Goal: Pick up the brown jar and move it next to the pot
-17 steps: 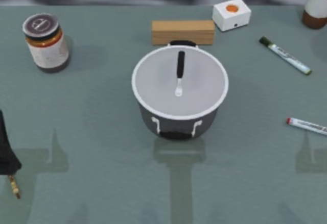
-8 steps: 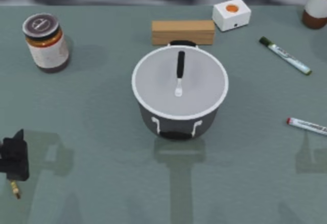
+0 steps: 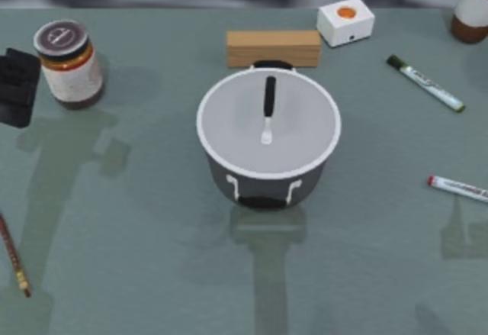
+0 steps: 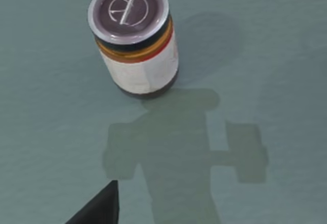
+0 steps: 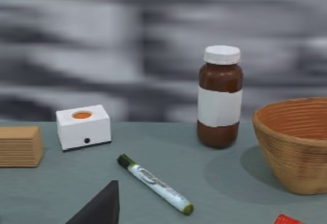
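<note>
The brown jar (image 3: 69, 63) stands upright at the table's far left, with a dark round lid, orange-brown contents and a white label; the left wrist view shows it from above (image 4: 135, 40). My left gripper (image 3: 17, 87) hovers just left of the jar, apart from it and open with nothing in it; only one dark fingertip (image 4: 102, 211) shows in its wrist view. The pot (image 3: 267, 133), dark grey with a white rim and pale lid, sits at the table's centre. My right arm is outside the top view; one fingertip (image 5: 102, 208) shows, spread off-centre.
Behind the pot lie a wooden block (image 3: 273, 47) and a white box (image 3: 345, 20). A green marker (image 3: 425, 82), a red marker (image 3: 457, 188) and a brown bottle (image 3: 471, 11) are at the right; a pencil (image 3: 14, 255) lies front left. The right wrist view shows a wicker bowl (image 5: 294, 142).
My left gripper has travelled from the front left edge towards the back and now hovers beside the jar. The pencil that it covered now shows. The jar and pot have not moved.
</note>
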Controlling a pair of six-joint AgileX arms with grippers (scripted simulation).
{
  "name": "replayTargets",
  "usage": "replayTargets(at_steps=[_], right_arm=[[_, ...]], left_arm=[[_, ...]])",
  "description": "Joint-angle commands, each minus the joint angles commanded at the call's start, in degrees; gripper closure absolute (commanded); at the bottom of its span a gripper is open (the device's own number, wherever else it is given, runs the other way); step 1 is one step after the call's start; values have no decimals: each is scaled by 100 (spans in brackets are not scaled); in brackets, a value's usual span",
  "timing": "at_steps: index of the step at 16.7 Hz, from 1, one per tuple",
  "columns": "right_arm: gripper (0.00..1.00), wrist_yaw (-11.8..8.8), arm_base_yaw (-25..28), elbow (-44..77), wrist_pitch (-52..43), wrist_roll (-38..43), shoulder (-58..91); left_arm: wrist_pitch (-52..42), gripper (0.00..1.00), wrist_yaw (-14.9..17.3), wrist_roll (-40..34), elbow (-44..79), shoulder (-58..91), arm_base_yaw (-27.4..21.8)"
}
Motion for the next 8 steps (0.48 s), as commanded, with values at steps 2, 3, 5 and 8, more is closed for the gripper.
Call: replayTargets(at_steps=[2, 3, 5, 8], right_arm=[[0, 0, 0, 0, 0, 0, 0], [0, 0, 0, 0, 0, 0, 0], [0, 0, 0, 0, 0, 0, 0], [0, 0, 0, 0, 0, 0, 0]], left_arm=[[-346, 0, 82, 307, 1272, 938, 13], [-517, 0, 117, 458, 1910, 1410, 24], [-868, 0, 172, 748, 3148, 2367, 55], [-1436, 0, 226, 1137, 4847, 3829, 118]])
